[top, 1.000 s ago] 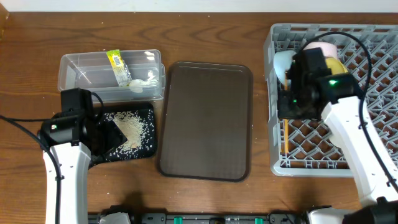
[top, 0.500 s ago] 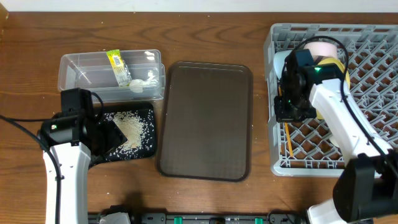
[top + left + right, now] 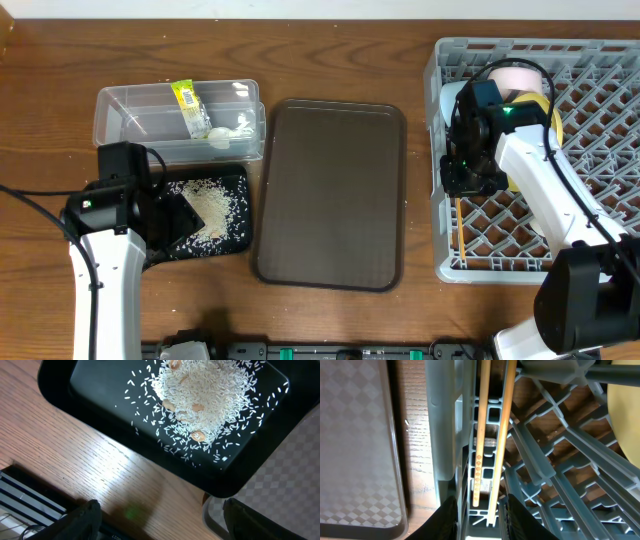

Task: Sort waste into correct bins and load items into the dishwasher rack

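Two wooden chopsticks (image 3: 492, 435) lie along the left side of the grey dishwasher rack (image 3: 600, 100); they also show in the overhead view (image 3: 458, 228). My right gripper (image 3: 479, 521) is open above the middle of their length, with a gap on each side and nothing held. In the overhead view it is at the rack's left edge (image 3: 462, 180). The yellow plate (image 3: 540, 105), pinkish bowl (image 3: 515, 75) and light blue bowl (image 3: 452, 100) stand in the rack. My left gripper (image 3: 160, 520) is open and empty beside the black tray (image 3: 100, 400), which holds rice (image 3: 205, 390).
The clear tub (image 3: 130, 125) at the back left holds the yellow-green wrapper (image 3: 188, 105) and a white scrap (image 3: 225, 135). The dark brown serving tray (image 3: 330, 195) lies between the bins and the rack. Its edge shows in both wrist views (image 3: 355, 435).
My right arm has swung so the gripper sits lower at the rack's left edge. The chopsticks have shifted a little and now lie straight along it. The left arm has not moved.
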{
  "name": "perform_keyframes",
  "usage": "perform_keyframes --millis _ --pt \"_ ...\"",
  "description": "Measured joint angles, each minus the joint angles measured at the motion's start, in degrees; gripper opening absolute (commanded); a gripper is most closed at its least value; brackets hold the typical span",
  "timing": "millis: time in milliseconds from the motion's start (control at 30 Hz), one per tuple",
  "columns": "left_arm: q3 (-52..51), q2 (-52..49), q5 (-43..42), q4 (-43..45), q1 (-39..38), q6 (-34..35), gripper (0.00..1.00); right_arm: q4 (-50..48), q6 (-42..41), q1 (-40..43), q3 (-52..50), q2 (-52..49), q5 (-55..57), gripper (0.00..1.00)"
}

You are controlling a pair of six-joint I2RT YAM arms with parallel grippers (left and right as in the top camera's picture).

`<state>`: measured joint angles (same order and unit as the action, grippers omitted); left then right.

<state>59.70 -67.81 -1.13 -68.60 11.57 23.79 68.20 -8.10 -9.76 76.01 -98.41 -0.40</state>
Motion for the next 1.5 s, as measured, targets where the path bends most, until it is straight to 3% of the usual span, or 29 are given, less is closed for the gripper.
perform_keyframes --millis 267,467,567,767,967,1133,1267,1500 --pt "0.0 0.0 -2.58 1.7 -0.55 -1.95 0.81 -2.64 -1.4 0.0 -0.07 2.97 -0.5 0.34" --pt "0.0 0.0 -8.07 6.91 -7.15 -7.21 0.81 -7.82 -2.36 0.0 -0.07 11.43 -3.74 0.76" --pt "0.0 0.0 -9.31 8.39 -12.83 -9.68 0.82 -9.92 -1.88 0.0 -0.07 13.49 -6.34 0.83" --pt "0.0 -0.79 -10.19 6.03 -22.6 -14.34 0.86 -10.34 0.55 0.33 -0.07 13.51 -12.17 0.89" --pt "0.0 -0.92 -7.74 -1.84 -23.45 -15.1 0.86 -6.27 1.01 2.14 -0.09 13.84 -13.29 0.92" --pt "0.0 1.14 -6.99 -2.34 -23.21 -15.08 0.87 -5.38 0.26 2.4 -0.13 18.03 -12.28 0.99" --pt "0.0 8.35 -6.6 -0.26 -23.21 -15.06 0.88 -7.37 -0.44 2.4 -1.88 24.72 -10.25 0.99" --pt "-1.07 27.15 -4.22 6.23 -23.21 -15.13 0.95 -16.98 -0.72 2.23 -14.64 43.25 -8.26 0.99"
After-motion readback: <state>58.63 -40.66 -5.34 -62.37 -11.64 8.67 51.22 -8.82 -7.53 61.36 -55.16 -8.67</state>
